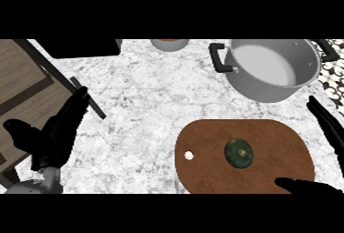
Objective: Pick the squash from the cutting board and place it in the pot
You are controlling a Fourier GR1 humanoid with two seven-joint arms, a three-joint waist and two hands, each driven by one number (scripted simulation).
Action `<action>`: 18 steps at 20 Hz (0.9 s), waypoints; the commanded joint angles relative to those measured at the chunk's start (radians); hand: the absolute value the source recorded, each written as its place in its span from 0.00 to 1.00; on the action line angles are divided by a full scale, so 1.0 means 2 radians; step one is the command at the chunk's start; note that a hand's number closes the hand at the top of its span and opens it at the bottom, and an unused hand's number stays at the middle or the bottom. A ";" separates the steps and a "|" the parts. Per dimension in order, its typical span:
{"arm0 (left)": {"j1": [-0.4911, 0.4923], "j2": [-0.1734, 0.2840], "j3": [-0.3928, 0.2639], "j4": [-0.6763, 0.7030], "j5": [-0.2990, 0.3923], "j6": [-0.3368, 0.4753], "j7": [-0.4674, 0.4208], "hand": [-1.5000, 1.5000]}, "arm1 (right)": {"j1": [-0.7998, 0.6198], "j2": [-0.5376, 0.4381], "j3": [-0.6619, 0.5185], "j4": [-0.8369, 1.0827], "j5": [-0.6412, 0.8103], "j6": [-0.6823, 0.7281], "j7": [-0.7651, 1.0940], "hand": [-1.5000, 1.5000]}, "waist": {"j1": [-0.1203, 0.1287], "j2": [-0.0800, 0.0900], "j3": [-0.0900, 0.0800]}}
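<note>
Marble counter (148, 95), cutting board (269, 136), pot (269, 68), small bowl (169, 44)

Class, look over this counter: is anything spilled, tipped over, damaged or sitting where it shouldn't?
Nothing stands out. The squash lies on the cutting board, and the pot stands upright and looks empty beyond it. No spill shows on the counter. The left hand is open at the left; the right hand is near the board.

The right hand (327, 132) is cut by the right edge: only straight fingers and a thumb tip over the cutting board (208, 136) show, the palm out of frame. The pot (272, 68) loses its top rim to the upper band. A small bowl (169, 43) shows only its lower part.
</note>
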 commanded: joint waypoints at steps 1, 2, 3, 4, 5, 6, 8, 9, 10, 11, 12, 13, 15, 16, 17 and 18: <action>-0.012 -0.003 0.001 0.003 0.000 -0.005 -0.005 0.50 | 0.051 -0.070 -0.002 -0.115 0.041 0.040 0.120 0.00 | 0.005 0.003 -0.001; -0.012 -0.010 -0.006 0.003 0.002 -0.007 -0.002 0.50 | 0.041 -0.087 -0.018 -0.129 0.035 0.061 0.157 0.00 | 0.014 0.005 0.000; 0.012 -0.003 -0.007 -0.015 0.003 -0.011 -0.004 0.50 | 0.063 -0.102 -0.016 -0.162 0.030 0.078 0.179 0.00 | 0.013 0.002 -0.001; -0.007 -0.008 -0.010 0.003 -0.001 -0.013 -0.006 0.50 | 0.068 -0.116 -0.030 -0.156 0.017 0.098 0.196 0.00 | 0.015 0.006 0.000; 0.008 -0.008 -0.012 -0.008 -0.004 -0.014 -0.017 0.50 | 0.073 -0.117 -0.018 -0.185 0.023 0.108 0.239 0.00 | 0.021 0.005 0.000; -0.018 -0.009 -0.007 0.012 0.004 -0.020 -0.004 0.50 | 0.043 -0.123 -0.024 -0.193 0.022 0.123 0.284 0.00 | 0.027 0.009 0.000; -0.012 -0.009 -0.014 -0.003 0.000 -0.023 0.002 0.50 | 0.069 -0.120 -0.017 -0.239 0.024 0.134 0.337 0.00 | 0.028 0.008 0.001; -0.013 -0.015 -0.022 -0.016 -0.012 -0.009 0.007 0.50 | 0.040 -0.128 -0.020 -0.243 0.001 0.156 0.377 0.00 | 0.036 0.009 0.001; -0.040 -0.008 0.001 0.016 0.011 -0.031 0.010 0.50 | 0.042 -0.126 -0.017 -0.248 -0.001 0.163 0.392 0.00 | 0.032 0.010 0.001; -0.035 -0.015 -0.011 0.003 -0.003 -0.020 0.014 0.50 | 0.025 -0.120 -0.003 -0.260 0.005 0.168 0.432 0.00 | 0.037 0.010 0.001; -0.049 -0.020 -0.022 -0.005 -0.015 -0.010 0.023 0.50 | -0.017 -0.111 0.007 -0.249 -0.013 0.177 0.464 0.00 | 0.043 0.011 0.001; -0.045 -0.012 -0.014 -0.012 -0.012 -0.021 0.030 0.50 | -0.036 -0.102 -0.008 -0.214 -0.025 0.193 0.455 0.00 | 0.043 0.011 0.002; -0.041 -0.028 -0.009 0.035 -0.009 -0.033 -0.012 0.50 | -0.079 -0.068 0.050 -0.205 0.006 0.195 0.504 0.00 | 0.045 0.012 0.002; -0.029 -0.012 0.004 0.015 0.004 -0.045 0.009 0.50 | -0.091 -0.069 0.023 -0.223 -0.024 0.210 0.525 0.00 | 0.044 0.011 0.002; -0.018 -0.037 -0.018 0.023 -0.021 -0.026 -0.018 0.50 | -0.106 -0.057 0.050 -0.212 -0.002 0.216 0.547 0.00 | 0.045 0.011 0.002; -0.039 -0.031 -0.014 0.019 -0.024 -0.025 0.009 0.50 | -0.113 -0.040 0.067 -0.190 0.002 0.223 0.541 0.00 | 0.044 0.011 0.002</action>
